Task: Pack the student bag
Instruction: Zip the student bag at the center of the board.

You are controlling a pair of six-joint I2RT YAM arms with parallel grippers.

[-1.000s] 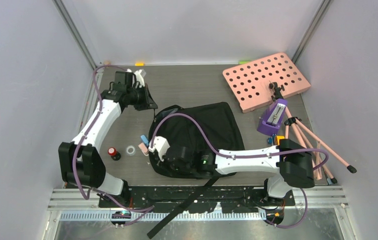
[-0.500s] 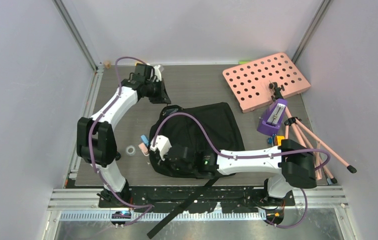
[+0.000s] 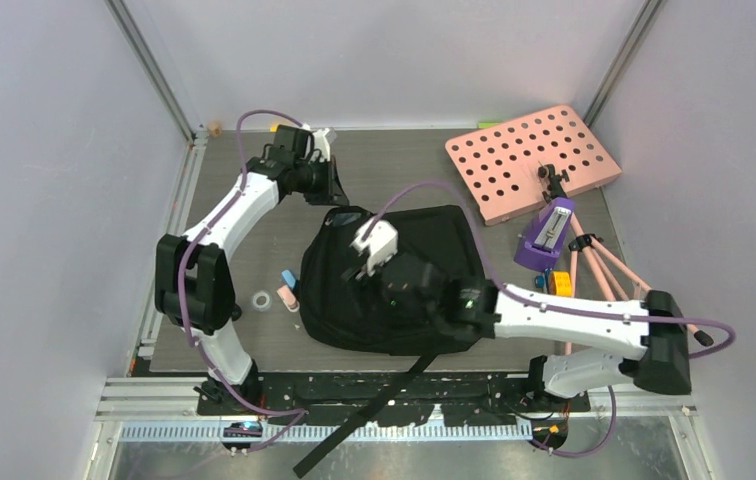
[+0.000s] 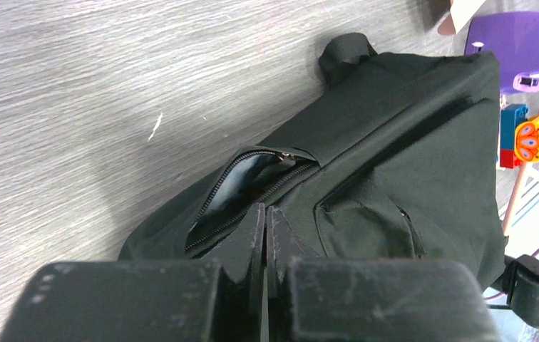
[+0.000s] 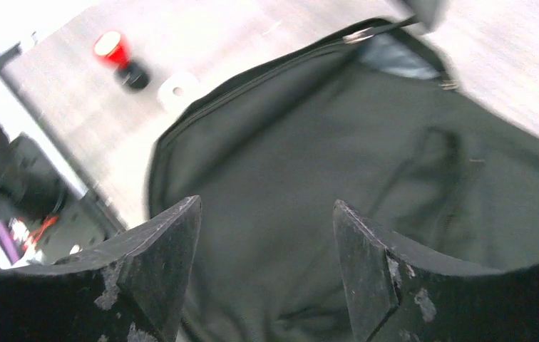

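The student bag [image 3: 424, 250] lies flat in the middle of the table, black, with its zipper partly open at the back left corner and grey lining [image 4: 242, 187] showing. My left gripper [image 3: 340, 203] is shut, its tips [image 4: 265, 211] right at the edge of that zipper opening; nothing shows between the fingers. My right gripper [image 3: 386, 288] hovers over the middle of the bag [image 5: 309, 157], open and empty [image 5: 267, 214].
Left of the bag lie a white ring [image 3: 262, 298], a small pink and blue item [image 3: 289, 288] and a red-topped stamp [image 5: 113, 50]. A pink holed board [image 3: 532, 160], purple device [image 3: 546, 235], toy blocks [image 4: 527, 139] and pink tripod [image 3: 624, 290] crowd the right side. A strap [image 3: 364, 420] hangs over the front edge.
The right gripper opened and swung from the bag's front left edge to above its middle. The left arm moved from the back left of the table to the bag's zipper corner.
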